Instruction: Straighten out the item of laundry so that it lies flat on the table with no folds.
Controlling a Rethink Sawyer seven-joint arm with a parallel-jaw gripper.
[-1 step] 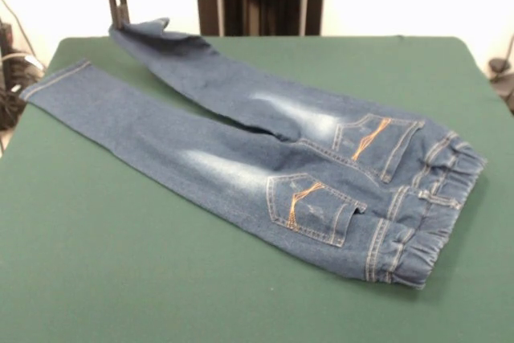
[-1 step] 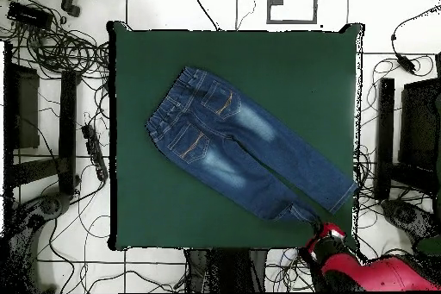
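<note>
The jeans (image 1: 265, 158) are seen spread across the green bench (image 1: 120, 279), with the back pockets facing up. In the front view the gathered waistband (image 1: 434, 198) is at the lower right of the frame, and the two legs run up toward the upper left, so the long line of the jeans goes slantwise from lower right to upper left. One leg is laid flat, with its cuff (image 1: 52, 79) near the left edge of the bench. The other leg is lifted at its end, and its cuff (image 1: 148, 30) is held up off the bench at the upper left of the frame. The tool (image 1: 119, 15) is seen there, hanging down from a red part of the arm, and it is clamped on that raised cuff. Most of the rest of the jeans lies away from the tool, toward the lower right. In the overhead view the tool (image 2: 320, 228) is at the lower right of the frame, by the bench edge, and the arm is reached in low from the bottom right corner. The held leg is beside the flat leg, with a narrow gap between them. It is judged that the cuff should be pulled outward along the leg's own line, away from the waistband, and then set down flat.
</note>
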